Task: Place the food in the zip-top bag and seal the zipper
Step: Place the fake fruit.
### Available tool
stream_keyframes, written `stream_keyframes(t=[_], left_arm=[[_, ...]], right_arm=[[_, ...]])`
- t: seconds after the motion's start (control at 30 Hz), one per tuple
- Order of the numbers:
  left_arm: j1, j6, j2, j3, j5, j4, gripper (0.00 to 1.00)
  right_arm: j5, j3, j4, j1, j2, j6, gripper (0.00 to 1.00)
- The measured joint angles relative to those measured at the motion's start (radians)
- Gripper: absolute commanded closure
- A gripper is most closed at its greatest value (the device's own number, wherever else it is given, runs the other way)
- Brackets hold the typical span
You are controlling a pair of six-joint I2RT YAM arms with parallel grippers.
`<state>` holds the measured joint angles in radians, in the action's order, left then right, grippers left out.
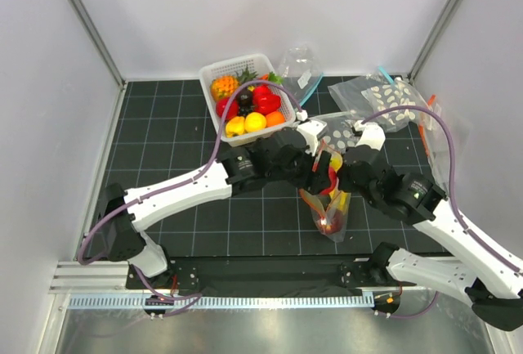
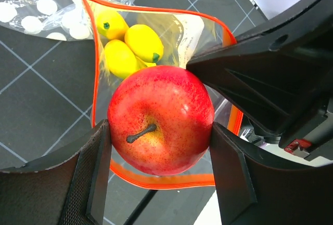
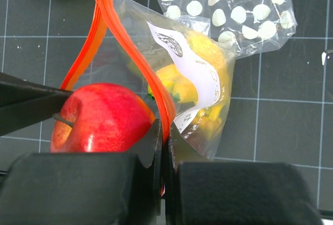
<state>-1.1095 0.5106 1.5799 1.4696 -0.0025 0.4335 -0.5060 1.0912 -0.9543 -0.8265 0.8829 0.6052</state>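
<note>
Your left gripper (image 2: 160, 170) clamps a red apple (image 2: 161, 116) at the open mouth of the zip-top bag (image 3: 208, 74), near the table's centre, with the yellow fruit (image 2: 130, 45) inside. To its right, your right gripper (image 3: 165, 152) pinches the orange-red zipper (image 3: 86, 53).

Black gridded table (image 1: 163, 125), white fruit basket (image 1: 231, 62), dotted clear bags (image 1: 384, 92), blue-zip bag (image 1: 301, 66)

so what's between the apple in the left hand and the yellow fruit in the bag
Nothing solid: the left wrist view shows only the open mouth of the bag, ringed by its orange-red zipper, between the red apple and the yellow fruit.
</note>
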Motion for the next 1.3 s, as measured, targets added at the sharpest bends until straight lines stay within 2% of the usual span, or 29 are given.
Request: stream_keyframes(t=[0.27,0.4,0.43,0.5,0.53,0.8,1.3], left_arm=[[-0.057,-0.004,0.015,0.017,-0.032,0.059,0.71],[-0.072,-0.006,0.055,0.046,-0.033,0.085,0.64],[-0.075,-0.007,0.067,0.053,-0.033,0.091,0.53],[-0.077,-0.011,0.088,0.067,-0.034,0.103,0.39],[-0.078,-0.014,0.097,0.072,-0.035,0.108,0.28],[-0.079,-0.032,0.109,0.102,-0.086,0.159,0.04],[-0.077,-0.074,0.064,0.157,-0.157,0.239,0.01]], right_arm=[[-0.015,0.001,-0.012,0.002,-0.018,0.007,0.99],[-0.016,0.001,-0.011,0.002,-0.032,0.015,0.99],[-0.016,0.001,-0.012,0.002,-0.034,0.018,0.99],[-0.016,0.001,-0.012,0.002,-0.037,0.021,0.99],[-0.016,0.001,-0.011,0.002,-0.037,0.022,0.99],[-0.022,0.001,-0.013,0.002,-0.043,0.025,0.99],[-0.023,0.001,-0.019,0.003,-0.062,0.026,0.99]])
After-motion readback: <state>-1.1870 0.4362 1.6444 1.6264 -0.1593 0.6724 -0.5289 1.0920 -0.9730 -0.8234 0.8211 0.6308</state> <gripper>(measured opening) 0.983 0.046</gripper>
